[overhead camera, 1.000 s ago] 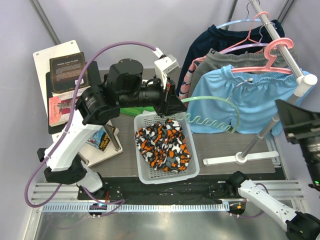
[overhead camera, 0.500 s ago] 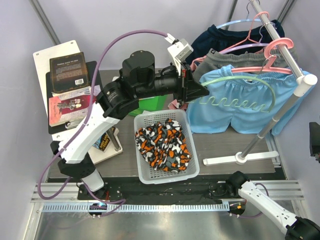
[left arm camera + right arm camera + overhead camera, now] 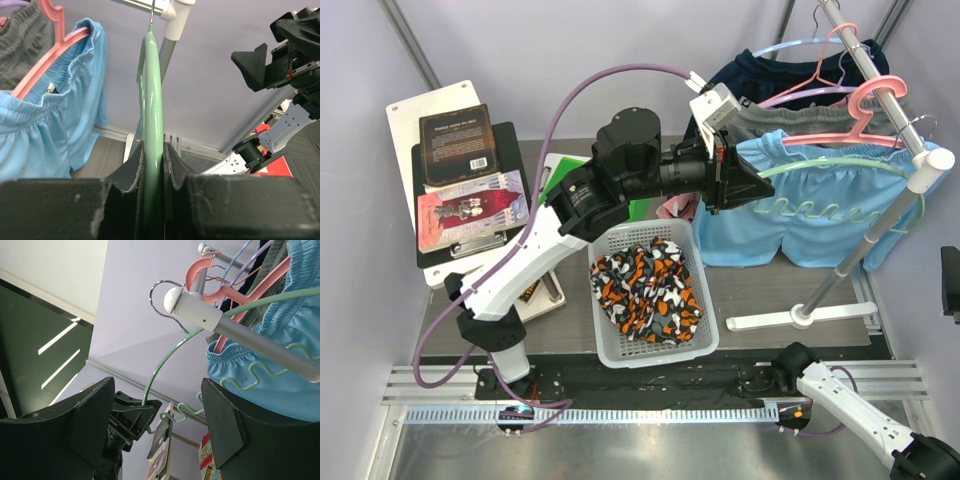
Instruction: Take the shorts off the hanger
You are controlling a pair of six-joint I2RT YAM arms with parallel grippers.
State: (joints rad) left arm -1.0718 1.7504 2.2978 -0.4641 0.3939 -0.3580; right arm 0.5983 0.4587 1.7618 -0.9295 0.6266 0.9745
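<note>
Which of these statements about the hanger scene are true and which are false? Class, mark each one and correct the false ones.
1. The camouflage shorts lie in the white basket. True.
2. The light blue shorts lie in the basket too. False: they hang on a pink hanger on the rail.
3. The left gripper is shut on the green hanger. True.
4. The right gripper holds the green hanger. False: its jaws stand open and grip nothing.
5. The green hanger carries a pair of shorts. False: it is bare.
</note>
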